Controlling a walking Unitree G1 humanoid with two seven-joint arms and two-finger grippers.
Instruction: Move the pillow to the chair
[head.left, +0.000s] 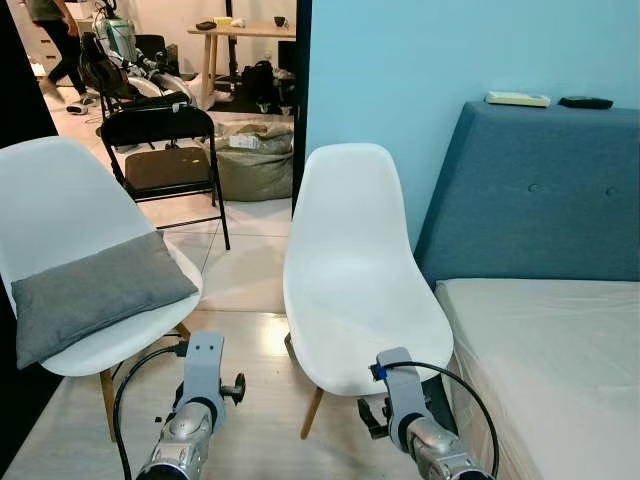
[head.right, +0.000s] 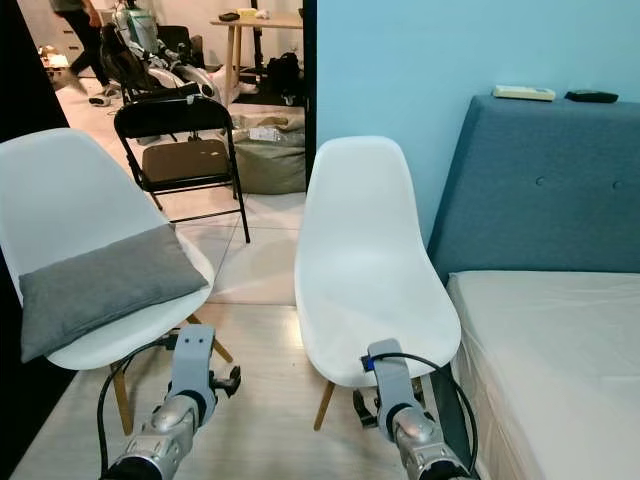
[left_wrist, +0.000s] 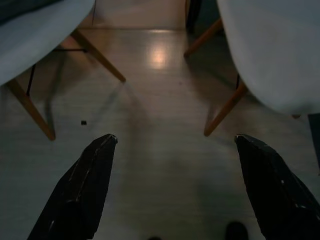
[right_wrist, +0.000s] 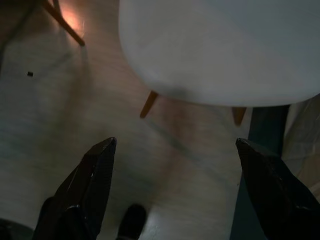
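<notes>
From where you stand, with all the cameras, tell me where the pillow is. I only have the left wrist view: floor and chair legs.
Observer: The grey pillow lies on the seat of the white chair on the robot's left.
Operator: Give me the other chair's state.
Observer: The white chair beside the bed has a bare seat.
Operator: Report the right hand.
Observer: The right hand is open, well above the floor by that bare chair's front edge, holding nothing.

Two silver arms looped with black cable, blue mark by the right wrist, black-fingered left claw (left_wrist: 175, 192).
</notes>
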